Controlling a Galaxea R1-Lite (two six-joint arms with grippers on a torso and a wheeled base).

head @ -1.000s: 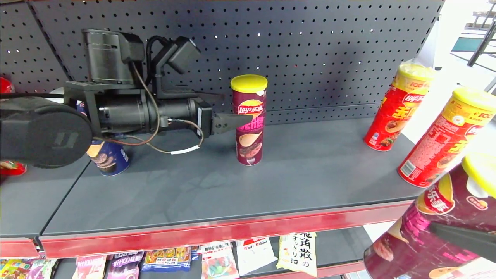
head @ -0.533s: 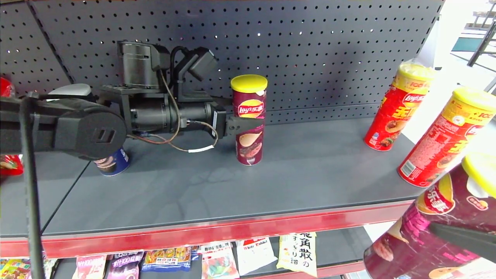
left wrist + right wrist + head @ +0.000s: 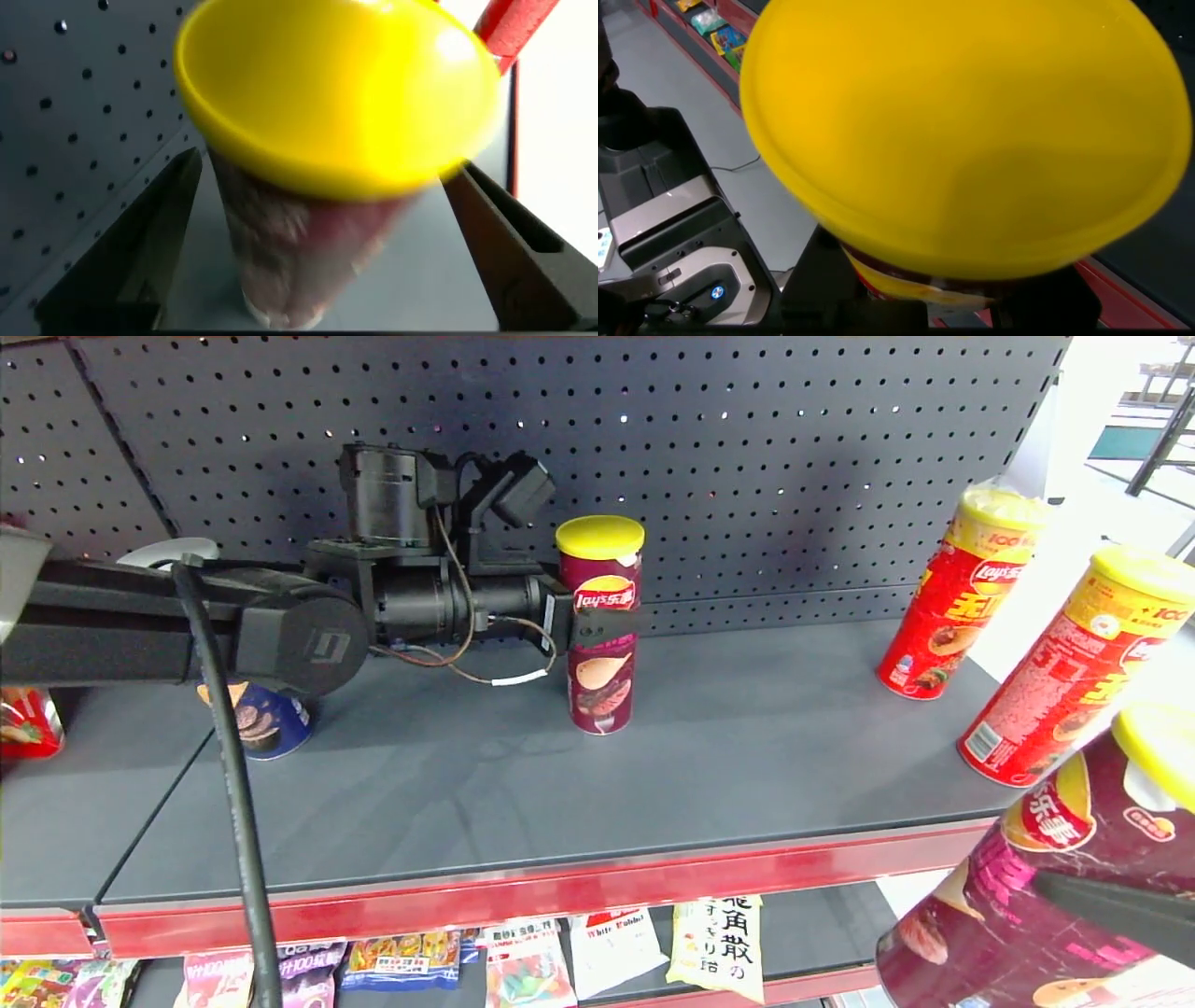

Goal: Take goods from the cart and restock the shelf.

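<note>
Where the grey shelf (image 3: 728, 756) runs in front of the pegboard back (image 3: 794, 429), a maroon can (image 3: 602, 663) with a yellow lid (image 3: 599, 535) stands upright near the middle, close to the pegboard. The left arm lies level over the shelf from the left side. The left gripper (image 3: 611, 619) sits at the can's upper half, just below the lid. Its fingers (image 3: 154, 247) are spread, one on each side of the can. The left wrist view shows a gap between each finger and the can's wall, so the can is straddled and not squeezed.

The right gripper (image 3: 1083, 901) is clamped on a second maroon can (image 3: 1036, 831), also topped in yellow. That can is tilted and sits low on the right, nearer the camera than the shelf's red front edge (image 3: 560, 887). One dark finger (image 3: 1120, 910) lies across its side.

Two red cans with yellow tops stand at the right end of the shelf, well apart from the middle one. The back red can (image 3: 962, 597) is nearer the pegboard and the front red can (image 3: 1074, 672) is nearer the edge. A blue can (image 3: 271, 723) stands on the left part of the shelf, partly hidden behind the left arm. A red packet (image 3: 23, 723) shows at the far left, and snack bags (image 3: 607, 952) hang on the level below
</note>
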